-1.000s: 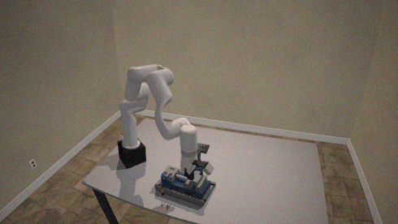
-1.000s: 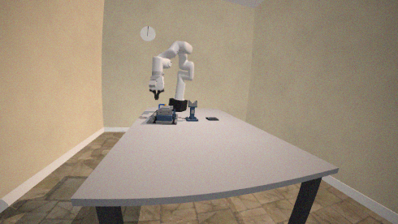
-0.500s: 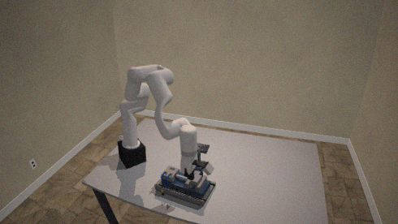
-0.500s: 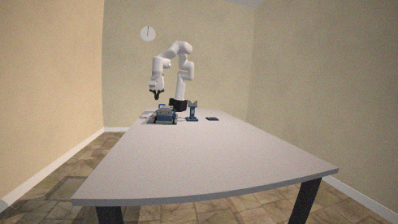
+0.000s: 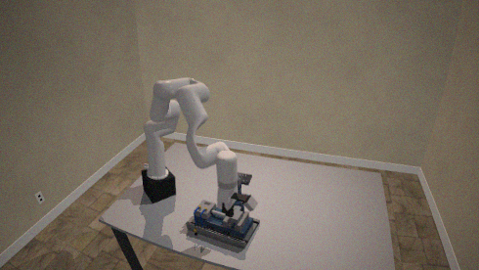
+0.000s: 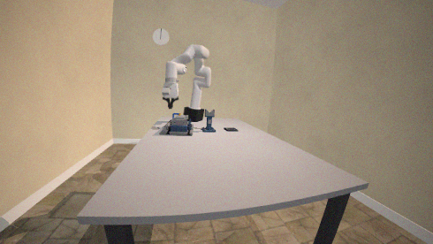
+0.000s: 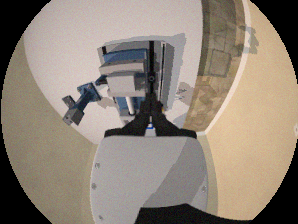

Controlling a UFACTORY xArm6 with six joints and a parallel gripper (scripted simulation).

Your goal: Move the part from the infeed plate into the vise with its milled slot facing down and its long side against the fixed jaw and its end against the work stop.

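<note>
My gripper [image 6: 170,105] is shut with nothing between the fingers. It hangs a little above the blue and grey vise [image 6: 178,127]. In the top view the fingers [image 5: 226,211] stand over the vise [image 5: 222,228]. In the wrist view the shut fingertips [image 7: 152,123] point down at the vise [image 7: 136,70], where a pale grey block [image 7: 127,86] lies between the jaws. I cannot tell how it is seated. The dark infeed plate [image 6: 230,129] lies flat with nothing standing on it.
The blue V-block [image 6: 208,121] stands right of the vise, and shows in the wrist view [image 7: 80,104]. The arm's black base [image 6: 193,114] is behind the vise. The vise sits close to the table's edge [image 5: 147,235].
</note>
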